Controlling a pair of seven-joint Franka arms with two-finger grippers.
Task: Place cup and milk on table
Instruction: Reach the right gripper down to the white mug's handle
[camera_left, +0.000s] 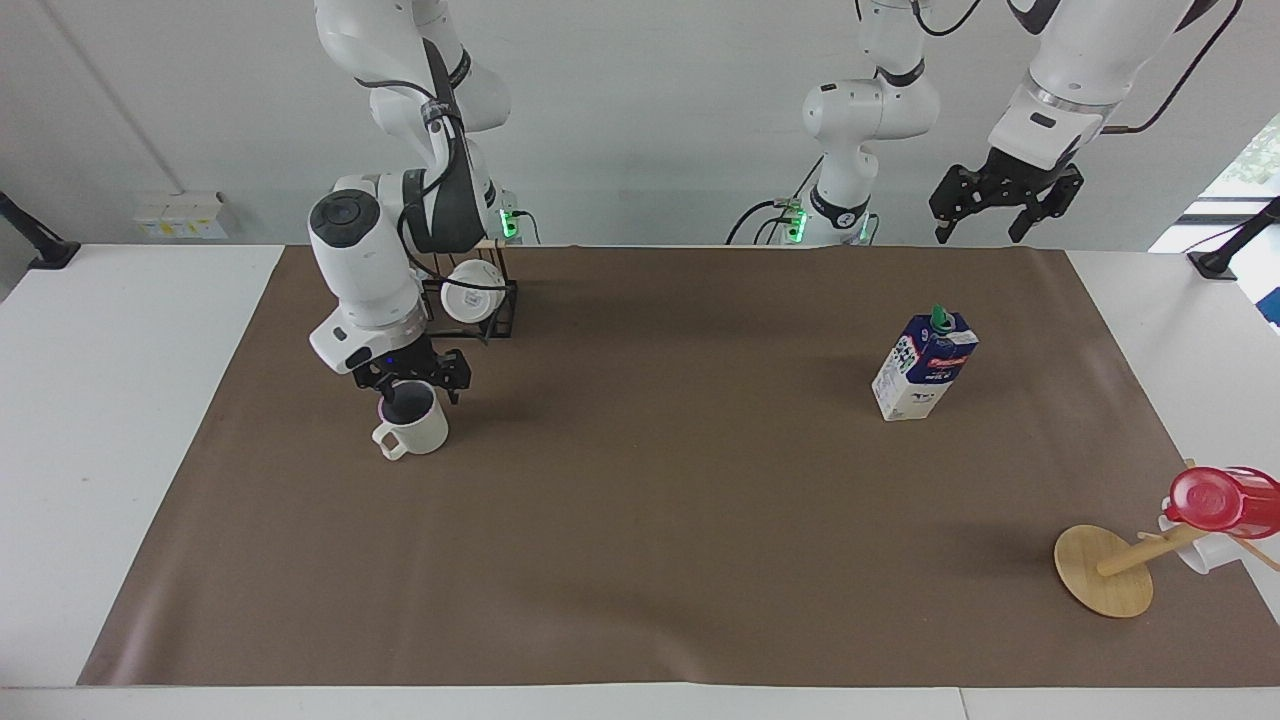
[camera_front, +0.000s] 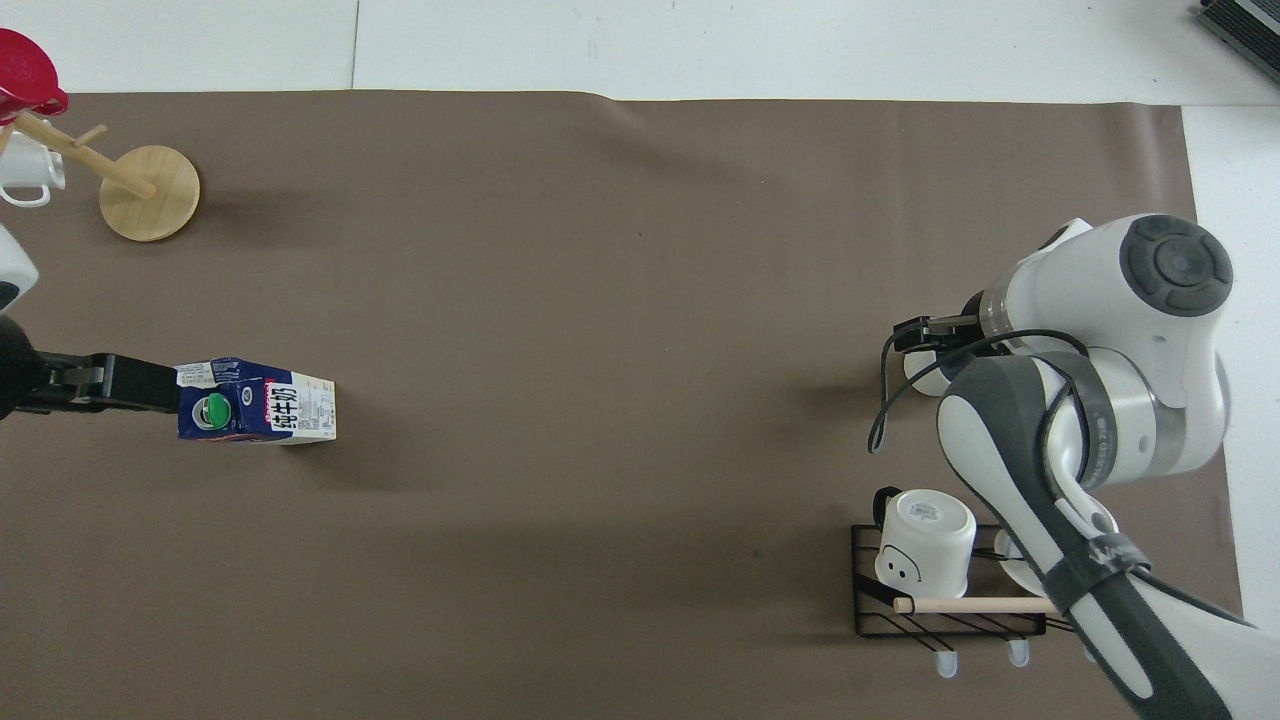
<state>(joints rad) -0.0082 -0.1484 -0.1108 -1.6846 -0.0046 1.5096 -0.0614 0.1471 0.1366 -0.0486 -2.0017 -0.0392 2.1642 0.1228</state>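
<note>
The cream ribbed cup (camera_left: 415, 428) stands upright on the brown mat (camera_left: 650, 520) toward the right arm's end of the table, handle pointing diagonally toward that end and away from the robots. My right gripper (camera_left: 412, 388) is low over the cup's rim, fingers open and pointing down. In the overhead view the right arm hides most of the cup (camera_front: 922, 373) and the gripper (camera_front: 930, 338) shows above it. The milk carton (camera_left: 924, 366) stands upright on the mat toward the left arm's end; it also shows in the overhead view (camera_front: 262, 408). My left gripper (camera_left: 990, 218) waits high up, open and empty.
A black wire rack (camera_left: 492, 318) with two glossy white mugs (camera_front: 925, 545) stands nearer to the robots than the cup. An upright wooden mug tree (camera_left: 1105, 572) holding a red cup (camera_left: 1222, 498) sits at the mat's edge, toward the left arm's end.
</note>
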